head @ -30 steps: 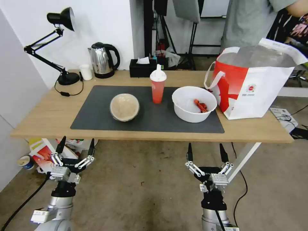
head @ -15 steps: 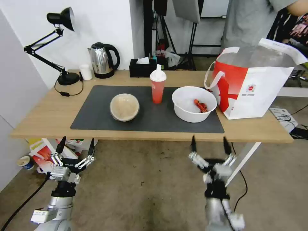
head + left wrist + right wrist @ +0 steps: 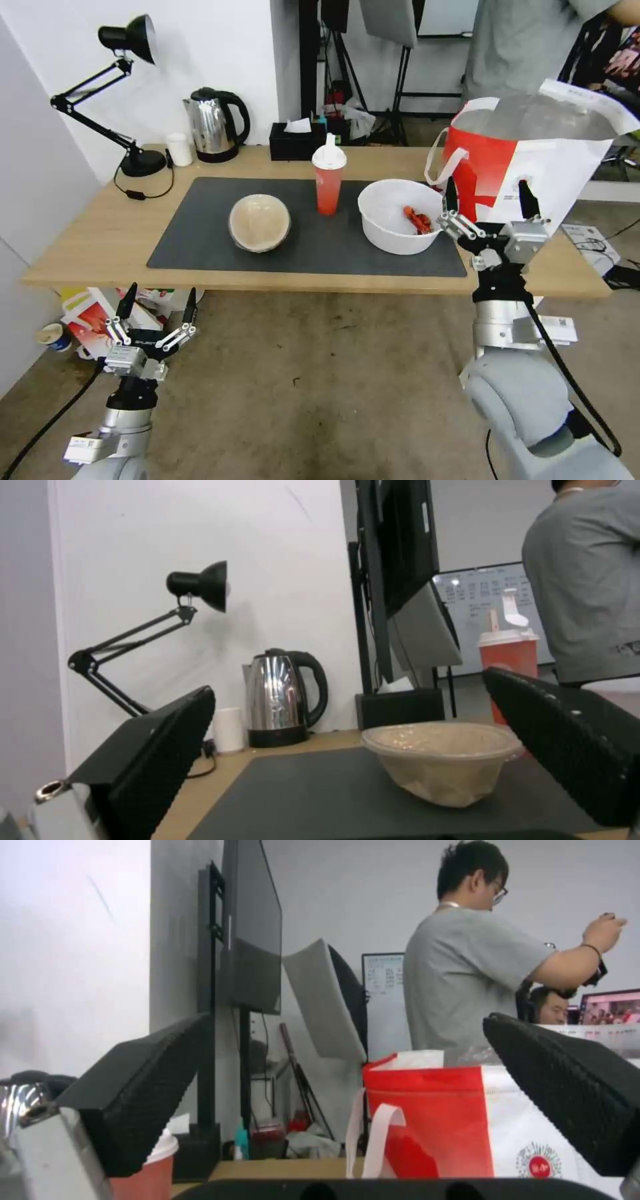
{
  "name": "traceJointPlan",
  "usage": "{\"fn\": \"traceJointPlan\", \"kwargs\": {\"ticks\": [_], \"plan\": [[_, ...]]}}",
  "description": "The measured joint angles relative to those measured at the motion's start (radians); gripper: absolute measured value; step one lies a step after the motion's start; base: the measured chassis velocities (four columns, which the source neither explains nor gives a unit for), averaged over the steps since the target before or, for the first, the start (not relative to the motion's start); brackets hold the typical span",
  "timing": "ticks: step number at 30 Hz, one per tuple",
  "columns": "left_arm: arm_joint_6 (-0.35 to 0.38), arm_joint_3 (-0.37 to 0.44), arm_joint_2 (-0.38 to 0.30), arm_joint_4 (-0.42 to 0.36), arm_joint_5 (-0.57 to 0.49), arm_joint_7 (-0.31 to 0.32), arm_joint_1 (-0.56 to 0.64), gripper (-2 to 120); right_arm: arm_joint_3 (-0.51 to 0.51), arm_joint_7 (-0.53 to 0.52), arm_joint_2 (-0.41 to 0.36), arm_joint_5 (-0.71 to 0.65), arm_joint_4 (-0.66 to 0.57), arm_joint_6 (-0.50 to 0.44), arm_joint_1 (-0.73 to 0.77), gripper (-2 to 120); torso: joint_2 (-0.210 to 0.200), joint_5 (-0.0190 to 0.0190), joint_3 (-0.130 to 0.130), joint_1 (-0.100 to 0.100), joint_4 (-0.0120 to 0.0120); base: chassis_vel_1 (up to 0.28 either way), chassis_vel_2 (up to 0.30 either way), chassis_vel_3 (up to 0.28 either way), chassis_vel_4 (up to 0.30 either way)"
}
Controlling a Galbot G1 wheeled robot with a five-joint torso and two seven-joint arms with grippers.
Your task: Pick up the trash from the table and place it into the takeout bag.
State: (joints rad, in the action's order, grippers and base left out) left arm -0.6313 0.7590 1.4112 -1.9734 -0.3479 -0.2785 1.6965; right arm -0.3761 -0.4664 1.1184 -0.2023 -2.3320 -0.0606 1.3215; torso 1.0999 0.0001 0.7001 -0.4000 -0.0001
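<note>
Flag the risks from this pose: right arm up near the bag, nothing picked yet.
1. The open right gripper is raised in front of the takeout bag, right of the white bowl; a sideways drift could shove the bowl or dent the bag.
2. The bowl holds red scraps and has no lid, so tilting it may spill them on the mat.
3. The drink cup is tall and near the bowl, so it could be knocked over.

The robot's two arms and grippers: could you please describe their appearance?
Both arms are silver-grey metal cylinders with rounded light-grey housings. The left gripper and right gripper each carry two slim black fingers with textured pads, on silver linkages from a black body bearing small white lettering. A black cable runs along each arm, and each wrist carries a small white label.
</note>
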Motion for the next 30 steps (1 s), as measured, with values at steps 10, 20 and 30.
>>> {"fn": "traceJointPlan", "kwargs": {"ticks": [10, 20, 30], "plan": [[0.000, 0.000, 0.000, 0.000, 0.000, 0.000, 0.000, 100, -0.132, 0.028, -0.151, -0.269, -0.110, 0.107, -0.023, 100, 0.000, -0.0001, 0.000, 0.000, 0.0001, 0.000, 0.000, 0.000, 0.000], [0.000, 0.000, 0.000, 0.000, 0.000, 0.000, 0.000, 100, -0.197, 0.042, -0.225, -0.402, -0.165, 0.159, -0.034, 100, 0.000, 0.0000, 0.000, 0.000, 0.0001, 0.000, 0.000, 0.000, 0.000], [0.000, 0.000, 0.000, 0.000, 0.000, 0.000, 0.000, 100, -0.178, 0.244, -0.432, -0.600, -0.154, 0.274, -0.116, 100, 0.000, -0.0003, 0.000, 0.000, 0.0003, 0.000, 0.000, 0.000, 0.000]]}}
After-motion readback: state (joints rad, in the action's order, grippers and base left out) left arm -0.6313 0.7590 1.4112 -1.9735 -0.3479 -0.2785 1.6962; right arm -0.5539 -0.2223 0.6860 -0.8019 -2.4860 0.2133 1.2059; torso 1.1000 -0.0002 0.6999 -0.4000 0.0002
